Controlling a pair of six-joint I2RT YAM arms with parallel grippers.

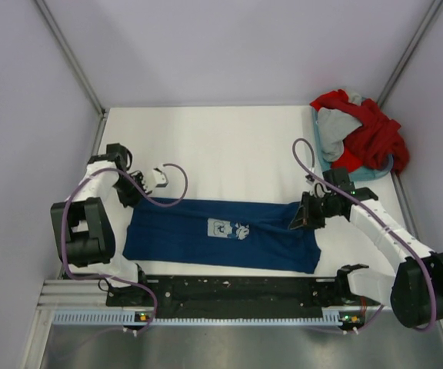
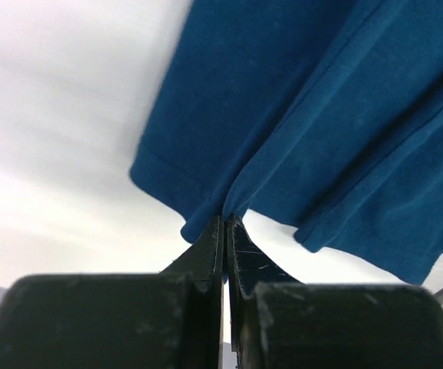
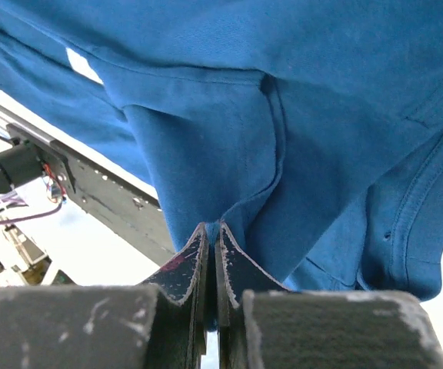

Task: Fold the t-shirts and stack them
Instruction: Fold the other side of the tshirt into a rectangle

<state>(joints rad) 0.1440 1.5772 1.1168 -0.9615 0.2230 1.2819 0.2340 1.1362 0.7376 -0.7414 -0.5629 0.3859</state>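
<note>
A white bench (image 1: 229, 146) is sitting inside pale lilac walls (image 1: 229, 46), with metal posts (image 1: 71, 54) running up the corners. One navy blue cloth t-shirt with a pale square cartoon print (image 1: 206, 242) is lying spread across the near middle. At its far left corner the left hand (image 2: 225, 221) is pinching a fold of the cloth. At its far right corner the right hand (image 3: 212, 228) is clamping the cloth the same way. The near hem is lying just beside the black rail (image 1: 229, 288) at the bench's edge. A broad band of white is showing between the shirt and the back wall. In the far right corner, one light blue plastic basket (image 1: 360, 175) is holding heaped red cloth (image 1: 375, 134) and grey cloth (image 1: 335, 127), which are spilling over its rim.
</note>
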